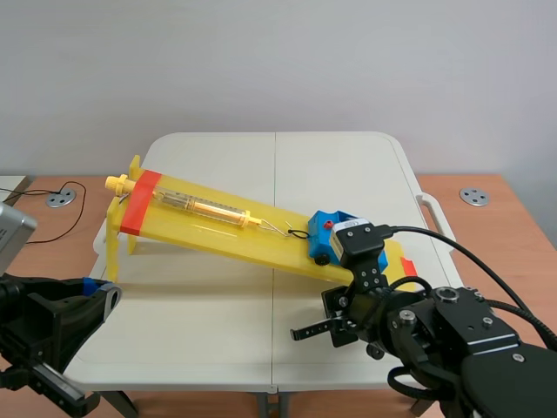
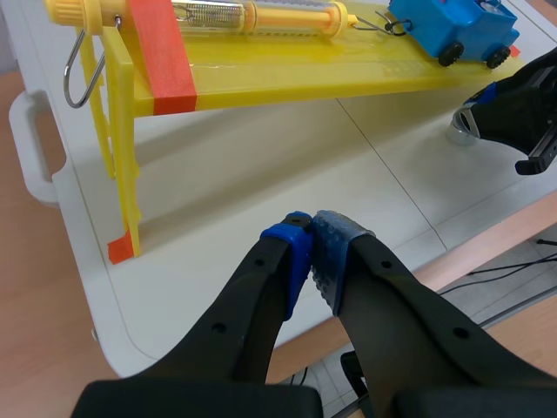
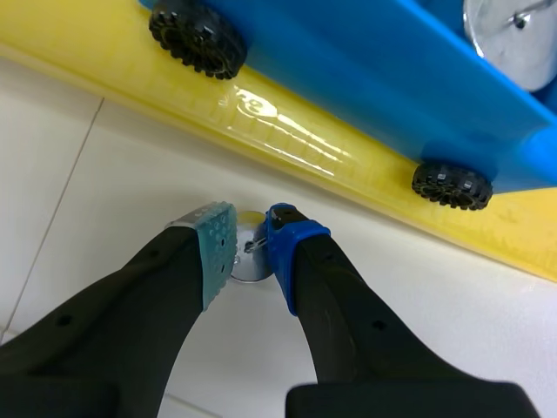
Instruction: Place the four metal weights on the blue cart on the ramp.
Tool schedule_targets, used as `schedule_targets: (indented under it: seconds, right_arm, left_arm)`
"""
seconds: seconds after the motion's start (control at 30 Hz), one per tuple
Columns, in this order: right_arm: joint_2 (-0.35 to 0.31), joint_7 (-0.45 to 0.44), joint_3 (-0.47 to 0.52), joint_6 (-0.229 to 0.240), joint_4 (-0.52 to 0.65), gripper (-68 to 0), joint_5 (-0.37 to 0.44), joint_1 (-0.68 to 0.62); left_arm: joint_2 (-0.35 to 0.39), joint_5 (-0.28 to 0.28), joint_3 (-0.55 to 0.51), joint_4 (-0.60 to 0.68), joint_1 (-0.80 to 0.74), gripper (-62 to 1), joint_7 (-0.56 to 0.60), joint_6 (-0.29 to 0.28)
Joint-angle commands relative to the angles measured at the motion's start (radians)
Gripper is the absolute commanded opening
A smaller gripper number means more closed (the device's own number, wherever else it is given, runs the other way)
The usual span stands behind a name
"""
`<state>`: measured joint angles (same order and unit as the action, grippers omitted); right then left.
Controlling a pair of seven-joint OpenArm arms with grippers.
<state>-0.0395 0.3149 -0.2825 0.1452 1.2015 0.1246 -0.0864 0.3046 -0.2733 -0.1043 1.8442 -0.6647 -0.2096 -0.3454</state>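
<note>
The blue cart (image 1: 324, 233) (image 2: 452, 30) (image 3: 365, 78) stands low on the yellow ramp (image 1: 218, 228) (image 2: 287, 74), hooked to a spring scale (image 1: 204, 207). One round metal weight (image 3: 515, 35) lies inside the cart. Another small metal weight (image 3: 247, 263) (image 2: 459, 131) rests on the white table just below the ramp's edge, and my right gripper (image 3: 251, 248) (image 1: 348, 300) is closing on it, one pad on each side. My left gripper (image 2: 311, 252) (image 1: 103, 294) is shut on nothing, over the table's near left corner. I see no other weights.
The ramp stands on thin yellow legs (image 2: 122, 174) at its high left end, with an orange-red band (image 1: 139, 202) across it. The white folding table (image 1: 218, 305) has its front edge close to both arms. Brown desks flank it.
</note>
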Motion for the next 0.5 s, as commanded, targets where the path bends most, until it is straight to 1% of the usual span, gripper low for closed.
schedule_targets:
  seconds: [0.0, 0.13, 0.27, 0.4, 0.47]
  right_arm:
    - [-0.021, 0.066, 0.006, -0.01, 0.019, -55.5, 0.048, 0.047]
    - [-0.036, 0.069, 0.006, -0.01, 0.019, -55.8, 0.048, 0.047]
    - [-0.043, 0.092, 0.006, -0.01, 0.019, -62.4, 0.047, 0.047]
    - [-0.052, 0.096, 0.006, -0.01, 0.019, -66.2, 0.048, 0.047]
    - [-0.058, 0.096, 0.006, -0.01, 0.019, -66.9, 0.047, 0.047]
  left_arm:
    - [-0.008, -0.051, -0.016, 0.069, 0.02, -57.8, 0.104, -0.025]
    - [-0.008, -0.052, -0.016, 0.069, 0.02, -57.8, 0.104, -0.025]
    - [-0.008, -0.052, -0.016, 0.069, 0.02, -57.8, 0.104, -0.025]
    - [-0.008, -0.052, -0.016, 0.069, 0.02, -57.8, 0.104, -0.025]
    - [-0.008, -0.052, -0.016, 0.069, 0.02, -57.8, 0.104, -0.025]
